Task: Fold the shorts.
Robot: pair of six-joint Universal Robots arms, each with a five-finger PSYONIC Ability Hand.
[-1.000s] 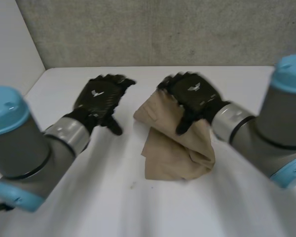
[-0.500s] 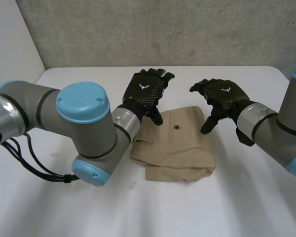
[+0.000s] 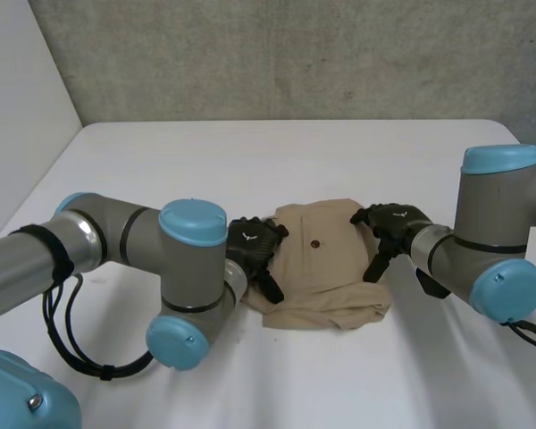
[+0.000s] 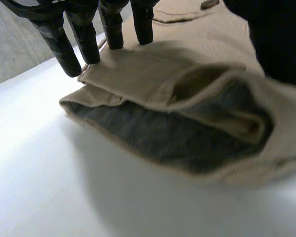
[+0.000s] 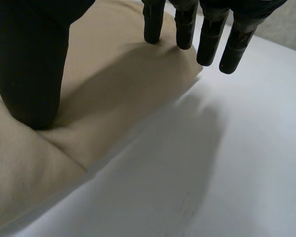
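Note:
The tan shorts (image 3: 326, 268) lie folded in the middle of the white table (image 3: 161, 161), a dark button facing up. My left hand (image 3: 255, 250) rests low on the shorts' left edge. Its straight fingers (image 4: 71, 44) touch the top layer near a corner, above the open fold of the shorts (image 4: 187, 103). My right hand (image 3: 391, 228) sits on the shorts' right edge. Its straight fingertips (image 5: 185, 27) reach the cloth's border while the thumb presses down on the shorts (image 5: 118, 84). Both hands are open, gripping nothing.
A grey wall (image 3: 295, 54) rises behind the table's far edge and a white wall (image 3: 18, 107) stands at the left. Bare white tabletop (image 5: 222, 168) lies beside my right hand and in front of the shorts.
Both hands have come down from above the far side of the shorts onto its left and right edges. The lifted cloth now lies flat in a folded stack.

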